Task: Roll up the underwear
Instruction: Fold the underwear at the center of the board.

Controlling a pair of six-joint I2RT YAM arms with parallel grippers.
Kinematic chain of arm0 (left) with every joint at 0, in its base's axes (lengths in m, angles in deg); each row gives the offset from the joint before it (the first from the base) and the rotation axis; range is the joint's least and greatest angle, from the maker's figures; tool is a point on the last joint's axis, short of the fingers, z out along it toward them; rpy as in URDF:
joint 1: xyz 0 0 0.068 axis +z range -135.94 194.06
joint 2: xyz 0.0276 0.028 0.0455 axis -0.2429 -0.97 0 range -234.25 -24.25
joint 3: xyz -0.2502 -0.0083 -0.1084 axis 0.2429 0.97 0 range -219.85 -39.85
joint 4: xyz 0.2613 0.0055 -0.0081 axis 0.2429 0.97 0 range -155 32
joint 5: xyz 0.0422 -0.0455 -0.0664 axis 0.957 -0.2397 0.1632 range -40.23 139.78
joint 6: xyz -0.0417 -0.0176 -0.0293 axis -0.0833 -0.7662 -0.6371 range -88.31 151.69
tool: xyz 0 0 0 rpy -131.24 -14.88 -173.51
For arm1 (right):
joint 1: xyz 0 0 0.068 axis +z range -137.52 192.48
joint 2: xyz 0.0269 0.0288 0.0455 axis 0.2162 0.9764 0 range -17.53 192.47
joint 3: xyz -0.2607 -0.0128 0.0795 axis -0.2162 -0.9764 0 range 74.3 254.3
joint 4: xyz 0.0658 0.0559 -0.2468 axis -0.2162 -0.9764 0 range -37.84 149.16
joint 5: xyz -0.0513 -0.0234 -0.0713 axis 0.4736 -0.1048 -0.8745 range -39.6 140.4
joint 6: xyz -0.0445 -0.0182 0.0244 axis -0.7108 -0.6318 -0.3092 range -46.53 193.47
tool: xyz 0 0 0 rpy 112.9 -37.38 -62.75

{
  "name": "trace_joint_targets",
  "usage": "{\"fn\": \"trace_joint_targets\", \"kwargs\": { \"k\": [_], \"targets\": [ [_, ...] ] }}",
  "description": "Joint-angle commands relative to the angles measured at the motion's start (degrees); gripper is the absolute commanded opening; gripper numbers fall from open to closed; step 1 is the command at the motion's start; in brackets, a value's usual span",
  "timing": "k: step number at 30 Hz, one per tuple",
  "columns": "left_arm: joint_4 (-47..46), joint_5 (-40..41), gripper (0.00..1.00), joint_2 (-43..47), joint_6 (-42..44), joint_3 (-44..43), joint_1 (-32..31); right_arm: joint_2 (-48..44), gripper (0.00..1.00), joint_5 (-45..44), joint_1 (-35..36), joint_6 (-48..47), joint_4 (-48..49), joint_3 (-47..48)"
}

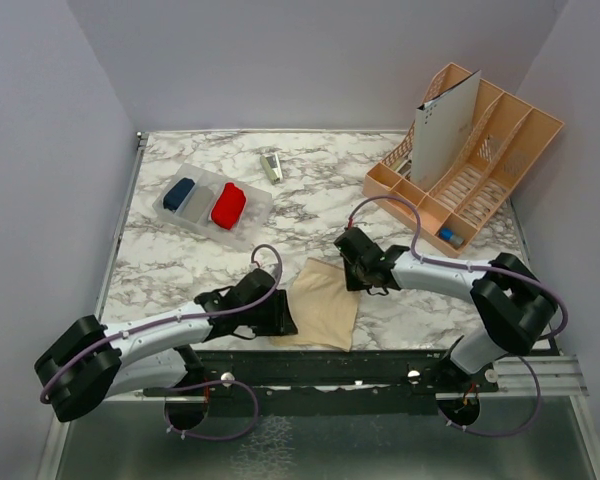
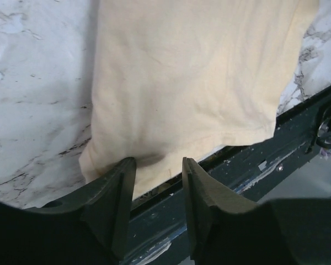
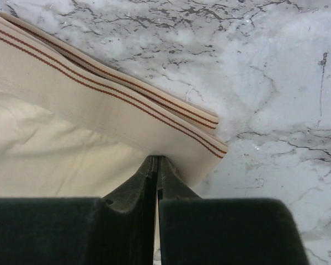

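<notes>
A peach-beige underwear lies flat near the table's front edge, its striped waistband on the far side. My left gripper is open at its near left hem, the fingertips astride the cloth edge in the left wrist view, with the underwear spread ahead of them. My right gripper is at the far right corner; its jaws are shut on the waistband in the right wrist view. A rolled red underwear lies in a clear tray.
The tray also holds a blue bundle and a grey bundle. A peach desk organizer with a white card stands at the back right. A small silver object lies at the back. A black rail runs along the front edge.
</notes>
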Motion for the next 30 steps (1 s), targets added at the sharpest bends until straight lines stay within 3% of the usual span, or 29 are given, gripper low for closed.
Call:
{"fn": "trace_joint_targets", "kwargs": {
  "k": [1, 11, 16, 20, 24, 30],
  "targets": [
    [6.29, 8.65, 0.44, -3.28, -5.89, 3.09, -0.58, 1.94, 0.06, -7.33, -0.22, -1.63, -4.01, 0.34],
    [7.77, 9.56, 0.45, 0.22, -5.02, 2.6, -2.28, 2.56, 0.07, -6.12, -0.37, -3.61, -4.15, 2.18],
    [3.4, 9.57, 0.62, 2.66, -2.73, -1.79, -2.33, -1.87, 0.12, 6.03, -0.33, -5.8, 0.73, 2.09],
    [0.31, 10.26, 0.72, 2.98, -0.68, -6.43, -2.28, -6.95, 0.14, 2.23, -0.37, -4.35, -1.02, 2.53],
    [-0.94, 12.52, 0.75, -1.69, 3.96, -13.72, -0.9, -8.12, 0.13, -1.3, -0.45, -2.3, -5.7, 2.93],
    [-2.81, 7.47, 0.7, -14.0, 7.44, -22.14, 7.85, -15.9, 0.13, 8.03, -0.35, 3.0, 1.35, -6.18]
  ]
}}
